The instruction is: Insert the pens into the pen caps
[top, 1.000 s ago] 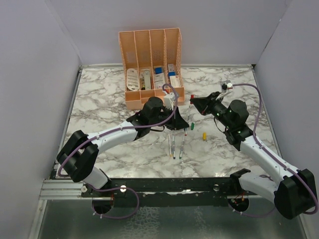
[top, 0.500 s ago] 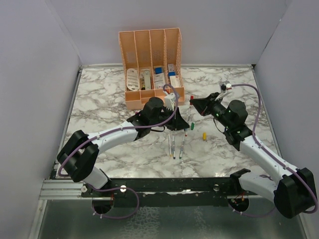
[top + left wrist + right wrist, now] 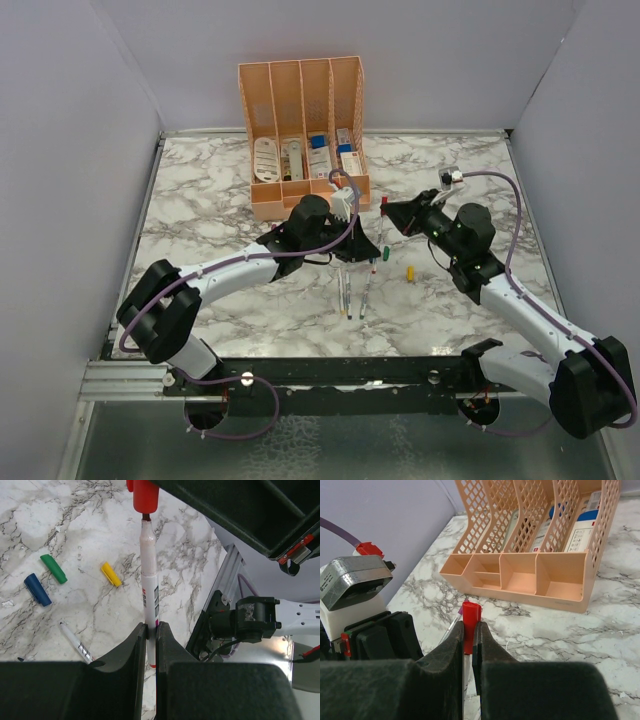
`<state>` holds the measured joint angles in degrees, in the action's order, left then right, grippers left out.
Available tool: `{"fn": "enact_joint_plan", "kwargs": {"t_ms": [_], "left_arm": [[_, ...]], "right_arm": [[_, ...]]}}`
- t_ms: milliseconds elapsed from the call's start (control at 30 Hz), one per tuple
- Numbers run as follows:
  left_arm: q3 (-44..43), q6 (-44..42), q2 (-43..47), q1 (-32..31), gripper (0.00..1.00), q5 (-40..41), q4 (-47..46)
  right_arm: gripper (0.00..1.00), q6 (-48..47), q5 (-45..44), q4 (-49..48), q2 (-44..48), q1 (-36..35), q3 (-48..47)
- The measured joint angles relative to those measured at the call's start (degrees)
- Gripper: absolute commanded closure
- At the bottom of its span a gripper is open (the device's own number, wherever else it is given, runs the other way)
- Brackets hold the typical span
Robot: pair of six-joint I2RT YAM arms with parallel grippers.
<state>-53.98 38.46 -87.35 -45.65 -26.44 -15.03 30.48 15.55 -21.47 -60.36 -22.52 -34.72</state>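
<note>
My left gripper (image 3: 151, 626) is shut on a slim white pen (image 3: 149, 580) and holds it pointing at the right gripper. The pen's dark red tip sits just at the mouth of the red pen cap (image 3: 145, 492). My right gripper (image 3: 471, 626) is shut on that red cap (image 3: 471, 614), above the marble table in front of the organiser. In the top view the two grippers meet near the table's middle, with the red cap (image 3: 384, 201) between them. Green (image 3: 53, 568), blue (image 3: 37, 589) and yellow (image 3: 111, 574) caps lie loose on the marble. Three more pens (image 3: 343, 290) (image 3: 365, 292) lie nearer the front.
A peach lattice organiser (image 3: 535, 575) with white boxes stands at the back of the table, just beyond the grippers. Grey walls enclose the table on three sides. A black rail (image 3: 340, 370) runs along the near edge.
My right gripper has edged the red cap slightly down and closer to the pen tip. The left arm has hardly moved.
</note>
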Motion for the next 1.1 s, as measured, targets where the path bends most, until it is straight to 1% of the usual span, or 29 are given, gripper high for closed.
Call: {"fn": "enact_joint_plan", "kwargs": {"t_ms": [500, 1100], "left_arm": [[0.0, 0.0, -0.2, 0.0, 1.00, 0.6, -0.1], [0.0, 0.9, -0.2, -0.3, 1.00, 5.2, -2.1]], "right_arm": [[0.99, 2.0, 1.2, 0.0, 0.3, 0.0, 1.6], [0.99, 4.2, 4.2, -0.6, 0.6, 0.1, 3.0]]}}
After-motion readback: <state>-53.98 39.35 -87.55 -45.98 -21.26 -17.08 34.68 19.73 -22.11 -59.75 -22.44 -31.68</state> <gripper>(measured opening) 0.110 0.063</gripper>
